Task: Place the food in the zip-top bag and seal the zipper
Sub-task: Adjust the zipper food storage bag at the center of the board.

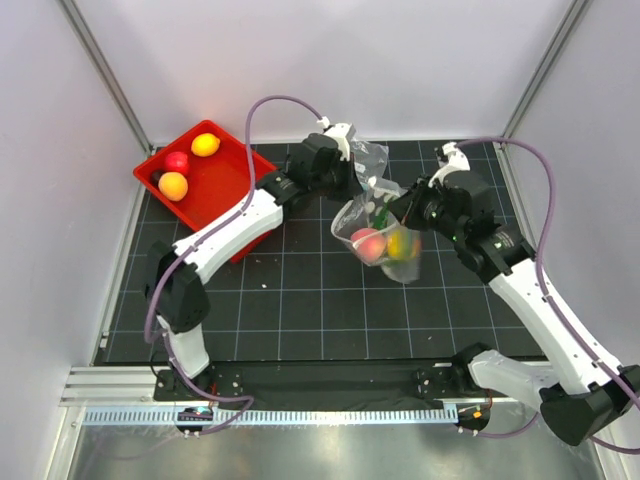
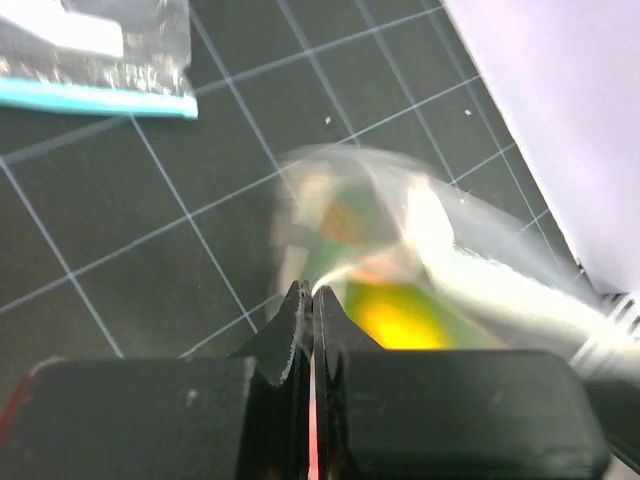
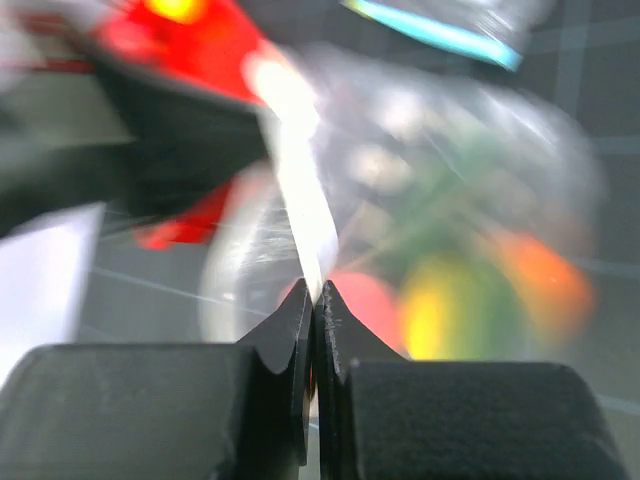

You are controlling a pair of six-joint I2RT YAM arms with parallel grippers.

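Observation:
The zip-top bag (image 1: 378, 235) hangs above the mat between my two grippers. It holds food: a pink peach (image 1: 367, 243) and a yellow-green piece (image 1: 403, 243). My left gripper (image 1: 352, 193) is shut on the bag's left top edge, as the left wrist view shows (image 2: 312, 290), with the blurred bag (image 2: 400, 260) just beyond it. My right gripper (image 1: 399, 208) is shut on the pale zipper strip (image 3: 298, 170), with its jaws pinched on the strip (image 3: 315, 287). Red (image 3: 368, 300), yellow-green (image 3: 440, 315) and orange (image 3: 545, 280) pieces show through the plastic.
A red tray (image 1: 222, 185) at the back left holds yellow (image 1: 205, 144), red (image 1: 177, 161) and orange (image 1: 172, 186) fruits. A smaller clear pouch with a teal strip (image 2: 100, 97) lies on the mat behind the bag (image 1: 370, 155). White walls stand at the back, left and right.

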